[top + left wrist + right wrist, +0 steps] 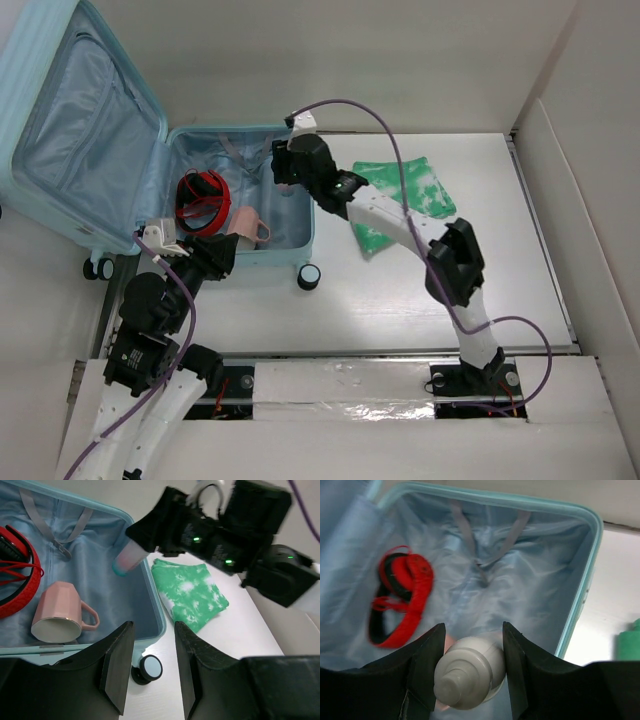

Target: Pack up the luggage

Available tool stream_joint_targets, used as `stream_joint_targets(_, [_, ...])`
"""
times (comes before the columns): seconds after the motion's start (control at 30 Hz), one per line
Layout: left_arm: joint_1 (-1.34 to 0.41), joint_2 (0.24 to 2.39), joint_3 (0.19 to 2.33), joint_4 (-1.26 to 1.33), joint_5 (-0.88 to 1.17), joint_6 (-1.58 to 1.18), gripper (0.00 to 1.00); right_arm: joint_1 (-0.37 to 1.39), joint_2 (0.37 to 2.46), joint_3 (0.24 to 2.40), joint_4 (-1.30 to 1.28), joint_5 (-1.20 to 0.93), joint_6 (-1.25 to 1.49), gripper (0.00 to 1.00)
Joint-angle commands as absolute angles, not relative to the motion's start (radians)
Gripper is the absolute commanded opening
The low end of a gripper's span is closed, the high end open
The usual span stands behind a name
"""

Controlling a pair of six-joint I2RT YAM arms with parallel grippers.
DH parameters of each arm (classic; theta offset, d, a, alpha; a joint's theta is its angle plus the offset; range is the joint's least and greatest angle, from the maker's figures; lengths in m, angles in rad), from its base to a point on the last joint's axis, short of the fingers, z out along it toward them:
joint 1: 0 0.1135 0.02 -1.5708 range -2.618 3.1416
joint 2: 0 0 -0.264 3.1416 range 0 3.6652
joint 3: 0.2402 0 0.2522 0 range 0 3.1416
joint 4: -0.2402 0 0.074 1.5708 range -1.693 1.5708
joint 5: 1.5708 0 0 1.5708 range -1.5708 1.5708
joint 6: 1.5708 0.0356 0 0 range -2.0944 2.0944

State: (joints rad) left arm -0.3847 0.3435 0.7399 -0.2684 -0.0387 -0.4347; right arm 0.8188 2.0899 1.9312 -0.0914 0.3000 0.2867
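Observation:
The luggage [80,130], a pale aqua hard-shell suitcase, lies open with its lid raised at the left. Its lined tray [156,600] holds a pink mug [245,225] and a red-and-black headband-like item [203,195]. My right gripper [283,170] is over the tray's far right part, shut on a pinkish bottle [470,672] with a grey cap; the bottle hangs tilted above the lining [129,557]. My left gripper [154,625] is open and empty at the tray's near edge [222,255], beside the pink mug.
A folded green-and-white cloth [405,200] lies on the white table right of the suitcase, also in the left wrist view [192,592]. White walls border the table at the back and right. Elastic straps [480,545] cross the lining.

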Motion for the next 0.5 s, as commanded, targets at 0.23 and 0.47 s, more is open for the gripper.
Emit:
stream_joint_targets(0.23, [-0.388,0.353,0.765,-0.236,-0.041,-0.42,0.35,0.85,2.307,2.106,0.017,0.569,0.064,0.39])
stream_joint_targets(0.47, [-0.388,0.354,0.764,-0.232,-0.037,-0.42,0.35,0.922,2.258,1.925,0.064,0.566,0.089,0.55])
